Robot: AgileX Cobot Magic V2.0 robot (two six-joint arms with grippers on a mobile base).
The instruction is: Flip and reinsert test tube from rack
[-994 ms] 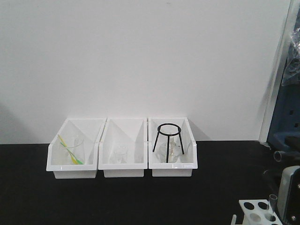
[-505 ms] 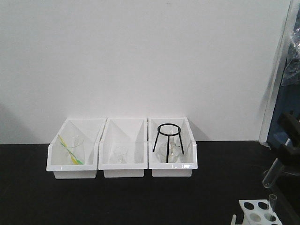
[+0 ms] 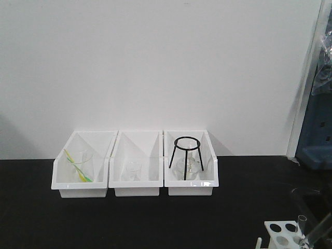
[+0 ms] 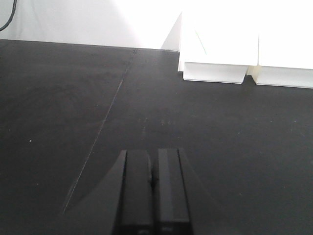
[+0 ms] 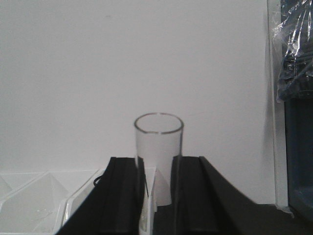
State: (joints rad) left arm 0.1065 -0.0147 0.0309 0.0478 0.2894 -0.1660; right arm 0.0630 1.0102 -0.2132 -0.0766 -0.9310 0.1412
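**At the Right Tool: Tube Pinched, Mouth Up**

Between the fingers of the right tool [image 5: 157, 164] sat the test tube [image 5: 158, 142]. It was pinched at its lower part, with its open mouth uppermost in the right wrist view and its long axis running up across the fingers. It was out of the rack [image 3: 280, 229], which stood at the near right corner of the desk [image 3: 155, 223] with a second tube [image 3: 301, 223] upright in one hole. A faint slanted clear shape at that corner of the front view may have been the held tube, but it was too dim to be sure. The reinsertion likely turned on one relation: the rack seemed to lie below and near the right arm, so the tube's axis had to be lined up with a hole. The left tool [image 4: 153, 164], fingers pressed together on nothing, hung over bare desk with the white bins [image 4: 215, 68] ahead and no rack in its view.
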